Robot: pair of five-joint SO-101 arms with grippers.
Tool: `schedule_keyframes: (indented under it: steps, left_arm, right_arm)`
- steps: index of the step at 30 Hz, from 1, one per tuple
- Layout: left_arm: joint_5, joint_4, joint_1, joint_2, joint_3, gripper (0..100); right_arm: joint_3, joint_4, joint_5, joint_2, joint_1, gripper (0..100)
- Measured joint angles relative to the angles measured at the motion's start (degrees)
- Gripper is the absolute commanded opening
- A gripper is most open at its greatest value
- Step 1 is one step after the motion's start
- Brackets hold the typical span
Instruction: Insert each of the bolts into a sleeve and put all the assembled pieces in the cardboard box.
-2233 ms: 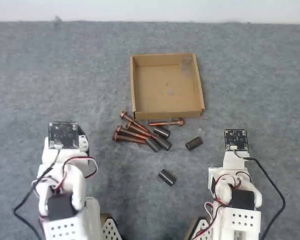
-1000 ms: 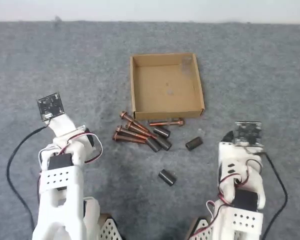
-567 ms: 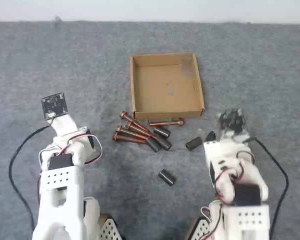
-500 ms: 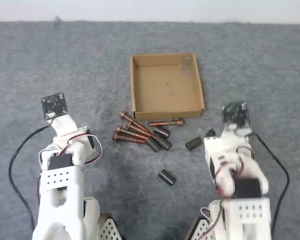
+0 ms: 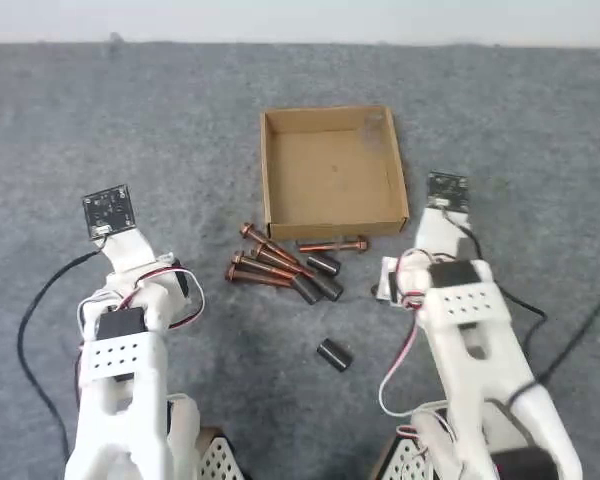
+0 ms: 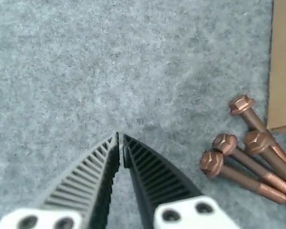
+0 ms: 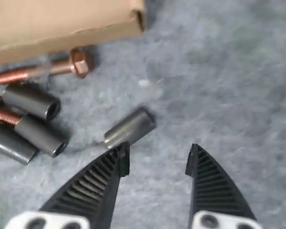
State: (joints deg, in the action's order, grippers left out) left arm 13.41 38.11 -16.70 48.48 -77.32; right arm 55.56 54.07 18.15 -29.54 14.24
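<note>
Your left claw (image 6: 120, 139) has its jaws together, tips all but touching and gripping nothing. It sits over bare grey desk (image 5: 130, 110), at about 9 o'clock from the copper bolts (image 5: 265, 262).

Your right claw (image 7: 158, 160) stands apart. A dark sleeve (image 7: 131, 128) lies on the desk just ahead of one of its fingertips (image 7: 121, 160), not between the two.

In the high view the cardboard box (image 5: 333, 168) sits mid-desk. A single bolt (image 5: 332, 244) lies along the box's near wall, at 6 o'clock from the box centre. The copper bolts fan out at 7 o'clock from the box, with their heads toward 10 o'clock.

Three sleeves (image 5: 305, 290) lie at the threaded ends of that fan, touching or just beside them. You cannot tell whether any bolt is seated in one. A lone sleeve (image 5: 333, 354) lies at 6 o'clock from the pile, apart from everything else.
</note>
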Motion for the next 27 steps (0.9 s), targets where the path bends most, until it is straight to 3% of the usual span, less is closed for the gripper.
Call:
schedule_keyframes:
  steps: [13,22,27]
  left_arm:
    - [-0.09,-1.41,0.0,0.0,-0.09,1]
    - [-0.35,-2.81,0.0,0.0,-0.88,1]
    - [-0.35,-2.81,0.0,0.0,-0.88,1]
  right_arm:
    - [-3.16,-11.87,1.32,16.35,2.81,18.8]
    - [-3.08,-12.92,1.23,18.9,2.81,18.0]
    - [-3.08,-12.92,1.23,18.9,2.29,2.7]
